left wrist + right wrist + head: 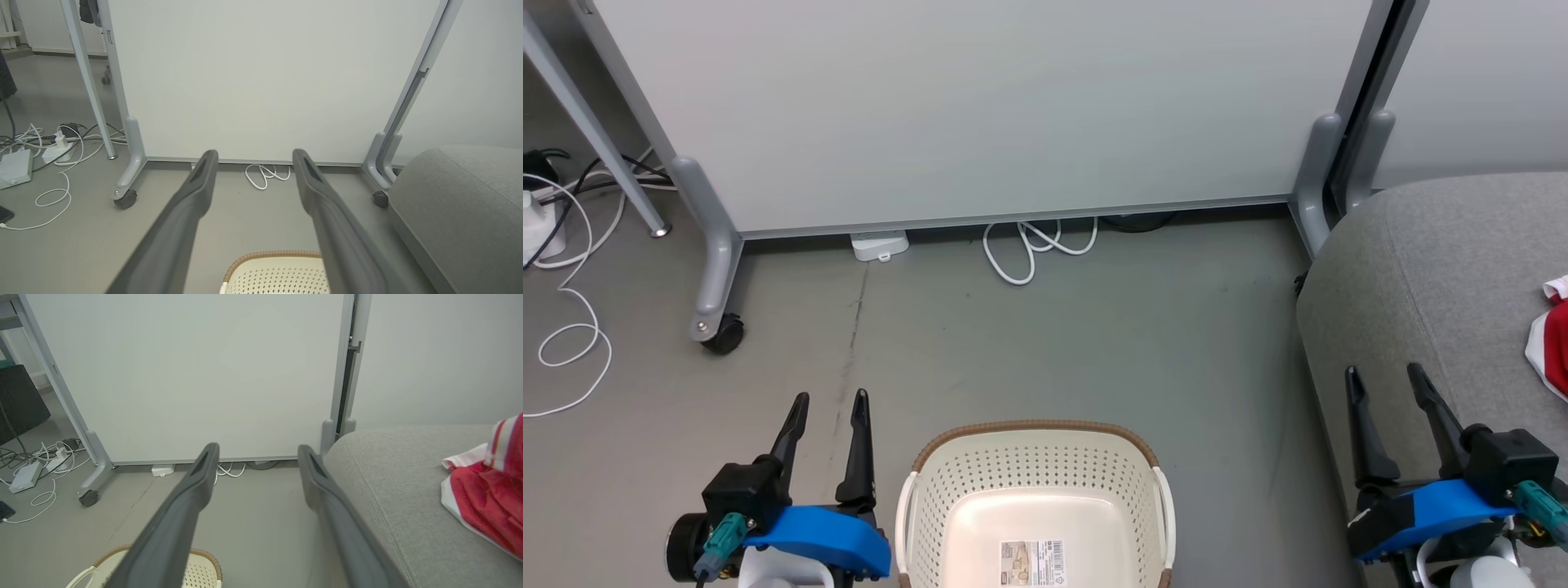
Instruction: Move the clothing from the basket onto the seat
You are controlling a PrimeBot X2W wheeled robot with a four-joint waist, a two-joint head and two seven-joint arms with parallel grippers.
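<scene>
We see the clothing (1553, 347) lying on the seat (1437, 261), right of our right gripper (1384, 370) (jaws spread, holding nothing); the left gripper (832, 396), likewise spread, sits beside the basket (1036, 426).

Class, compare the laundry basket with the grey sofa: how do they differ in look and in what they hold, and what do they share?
The basket is cream perforated plastic with a brown rim; the sofa is grey fabric. The basket's visible inside holds only a label; the sofa bears red-and-white clothing. Both have rounded edges and stand on the floor.
</scene>
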